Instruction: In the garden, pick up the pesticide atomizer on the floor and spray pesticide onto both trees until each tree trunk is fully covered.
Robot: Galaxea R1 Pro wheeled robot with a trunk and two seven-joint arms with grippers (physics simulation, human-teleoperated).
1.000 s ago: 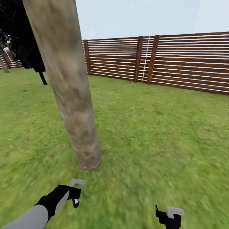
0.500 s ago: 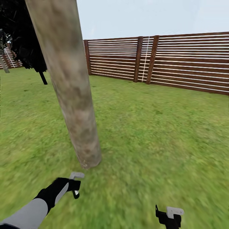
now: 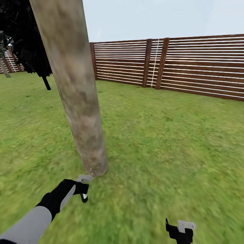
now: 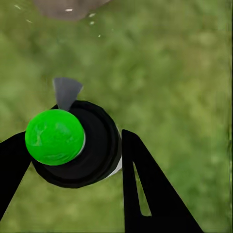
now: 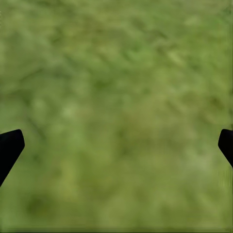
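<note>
Even daylight, shadowless, softly blurred renders

place: garden | grass lawn [image 3: 176,142] | slatted wooden fence [image 3: 189,64] | tree trunk [image 3: 76,88] | open sky

We see a mottled beige-grey-brown tree trunk [image 3: 76,101], green grass floor [image 3: 169,142], brown slatted fence [image 3: 189,64], and a black atomizer [image 4: 80,145] with bright green cap.
</note>
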